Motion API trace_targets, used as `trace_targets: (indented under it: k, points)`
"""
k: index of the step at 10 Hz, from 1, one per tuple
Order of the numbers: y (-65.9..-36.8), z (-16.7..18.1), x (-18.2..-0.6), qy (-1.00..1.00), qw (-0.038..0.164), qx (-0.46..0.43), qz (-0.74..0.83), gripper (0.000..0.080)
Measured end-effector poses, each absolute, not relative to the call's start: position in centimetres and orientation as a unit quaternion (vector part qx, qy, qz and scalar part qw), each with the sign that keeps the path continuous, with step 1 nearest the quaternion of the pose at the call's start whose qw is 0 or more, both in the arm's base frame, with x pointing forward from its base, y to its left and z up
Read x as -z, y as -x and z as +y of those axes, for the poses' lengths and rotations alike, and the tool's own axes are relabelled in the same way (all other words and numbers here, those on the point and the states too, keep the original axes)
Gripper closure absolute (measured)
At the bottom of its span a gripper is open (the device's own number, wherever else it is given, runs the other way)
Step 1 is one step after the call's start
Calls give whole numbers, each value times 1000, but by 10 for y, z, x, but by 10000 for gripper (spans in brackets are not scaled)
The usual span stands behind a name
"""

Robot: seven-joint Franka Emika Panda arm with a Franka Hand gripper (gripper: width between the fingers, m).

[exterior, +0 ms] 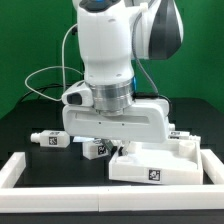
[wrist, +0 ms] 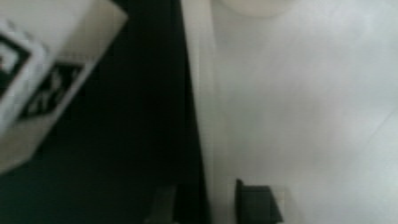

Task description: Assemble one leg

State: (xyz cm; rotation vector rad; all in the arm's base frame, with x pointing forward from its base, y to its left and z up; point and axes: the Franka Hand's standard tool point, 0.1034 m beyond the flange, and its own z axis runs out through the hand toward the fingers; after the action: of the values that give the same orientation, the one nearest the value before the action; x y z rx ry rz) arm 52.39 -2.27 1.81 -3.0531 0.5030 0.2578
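Observation:
The large flat white tabletop [exterior: 150, 165] lies at the front right of the black table. My gripper [exterior: 118, 148] reaches down onto its near-left edge. In the wrist view the two dark fingers stand close together astride that edge, and the gripper [wrist: 217, 205] is shut on the tabletop [wrist: 311, 110]. One leg [exterior: 50, 140], a stubby white post with tags, lies to the exterior view's left. A second leg [exterior: 95, 148] lies just left of the gripper. A third leg [exterior: 178, 133] lies behind the tabletop on the right. A tagged leg [wrist: 27, 75] also shows in the wrist view, beside the tabletop.
A white rim frame [exterior: 20, 170] runs along the front and both sides of the black table. A green backdrop stands behind. Cables hang from the arm at the back left [exterior: 45, 85].

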Motion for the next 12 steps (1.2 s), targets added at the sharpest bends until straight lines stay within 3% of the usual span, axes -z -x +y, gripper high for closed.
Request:
trace_targets:
  k: [1, 3, 8, 10, 12]
  points:
    - [-534, -20, -21, 990, -8, -73, 117, 734]
    - [-552, -19, -22, 994, -31, -85, 68, 734]
    - [-551, -23, -19, 993, -30, -81, 76, 735]
    - [-571, -19, -22, 996, -52, -65, 43, 735]
    - [-588, -20, -21, 997, -55, -40, 38, 735]
